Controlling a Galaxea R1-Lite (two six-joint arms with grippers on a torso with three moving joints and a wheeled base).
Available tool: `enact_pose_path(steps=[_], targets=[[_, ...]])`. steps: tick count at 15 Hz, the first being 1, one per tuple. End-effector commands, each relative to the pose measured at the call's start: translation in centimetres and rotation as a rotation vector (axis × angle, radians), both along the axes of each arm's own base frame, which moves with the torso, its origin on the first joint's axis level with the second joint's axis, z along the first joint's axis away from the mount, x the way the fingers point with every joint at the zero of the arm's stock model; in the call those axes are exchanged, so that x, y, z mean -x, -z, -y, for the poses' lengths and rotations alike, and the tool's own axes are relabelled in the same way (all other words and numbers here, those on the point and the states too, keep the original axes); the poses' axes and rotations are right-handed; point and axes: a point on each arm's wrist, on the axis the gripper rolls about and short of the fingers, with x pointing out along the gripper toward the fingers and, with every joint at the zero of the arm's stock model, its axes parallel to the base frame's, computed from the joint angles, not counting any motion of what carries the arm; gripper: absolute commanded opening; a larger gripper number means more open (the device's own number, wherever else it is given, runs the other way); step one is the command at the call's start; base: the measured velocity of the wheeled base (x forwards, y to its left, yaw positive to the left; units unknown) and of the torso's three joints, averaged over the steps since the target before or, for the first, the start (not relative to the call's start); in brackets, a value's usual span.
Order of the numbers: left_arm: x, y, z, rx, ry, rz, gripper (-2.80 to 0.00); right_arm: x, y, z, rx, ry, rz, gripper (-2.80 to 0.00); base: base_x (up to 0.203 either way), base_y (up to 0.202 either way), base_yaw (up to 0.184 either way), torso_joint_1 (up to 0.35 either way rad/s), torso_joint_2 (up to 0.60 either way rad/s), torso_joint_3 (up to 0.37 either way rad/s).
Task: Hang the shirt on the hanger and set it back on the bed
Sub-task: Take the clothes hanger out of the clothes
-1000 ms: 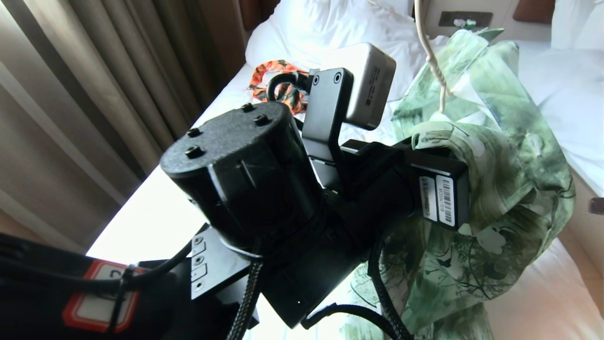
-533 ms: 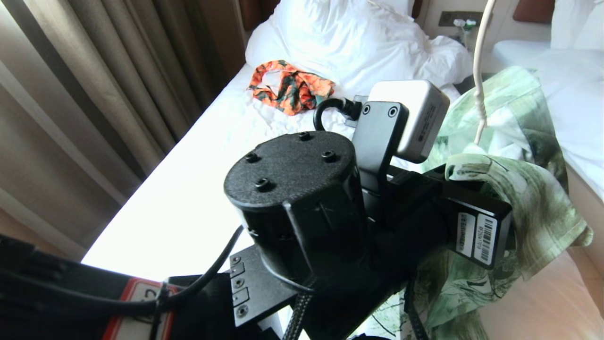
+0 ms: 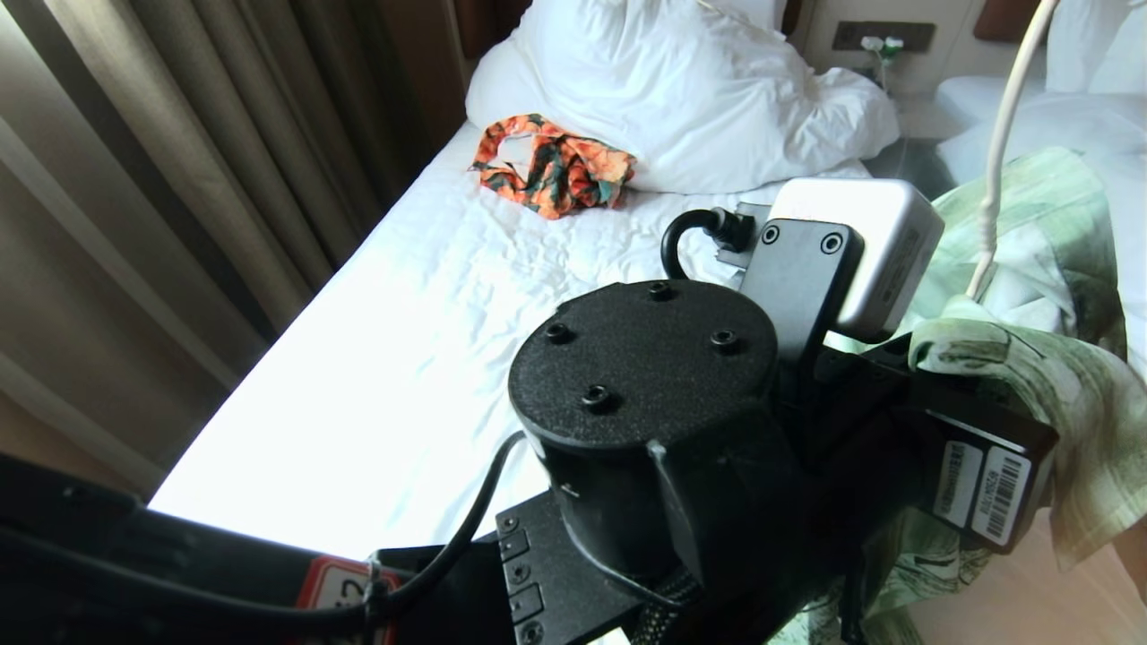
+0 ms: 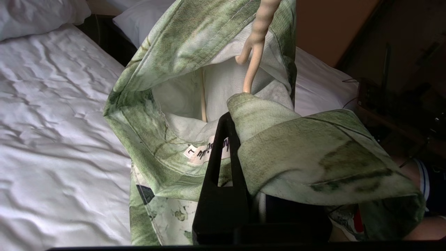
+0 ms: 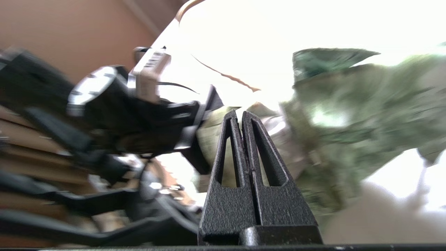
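Over the bed [image 3: 385, 358], in the head view, my left arm fills the foreground, and its hand [image 3: 932, 345] is buried in the shirt [image 3: 1066, 394] at the far right, where the green fabric hangs off it in loose folds above the bed's edge. 1 cream rod of the hanger [image 3: 999, 143] rises out of the cloth toward the top of the frame. An orange-patterned garment [image 3: 551, 170] lies crumpled by the duvet [image 3: 690, 90], well apart from my work.

From the left wrist view, the left hand [image 4: 228, 120] is clamped shut on the shirt's collar band [image 4: 216, 151], right by the neck label, and the hanger [image 4: 254, 42] runs down inside the neck opening. I judge the shirt light, limp and a bit slick; it will sag wherever it is not carried, so seams and the collar are the places to pinch. The hanger looks thin and stiff, best taken at the neck below the hook.

From the right wrist view, the right hand [image 5: 242, 115] has its fingers pressed together with nothing between them, close to the blurred shirt [image 5: 352, 115] and the left arm.
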Motion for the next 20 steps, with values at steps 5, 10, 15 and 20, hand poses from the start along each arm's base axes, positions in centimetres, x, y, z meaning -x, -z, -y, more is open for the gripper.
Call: enact_pose_path(steps=[5,10,15,20], targets=[[0.0,0.5,0.4,-0.009,0.0,-0.006,-2.8,-1.3,0.2,-1.0,0.252,-0.071,0.108,0.0,0.0,0.0,0.0,0.0,0.0,0.0],[0.0,0.7,0.5,-0.011,0.002,-0.006,-2.8,-2.7,0.4,-2.2,0.411,-0.142,0.244,0.0,0.0,0.0,0.0,0.0,0.0,0.0],[0.0,0.5,0.4,-0.008,0.002,-0.005,-2.8,-4.6,1.1,-4.5,0.457,-0.222,0.246,0.0,0.0,0.0,0.0,0.0,0.0,0.0],[0.4,-0.1,0.2,0.01,0.009,0.0,-2.8,-6.4,1.9,-7.0,0.503,-0.273,0.255,0.0,0.0,0.0,0.0,0.0,0.0,0.0]])
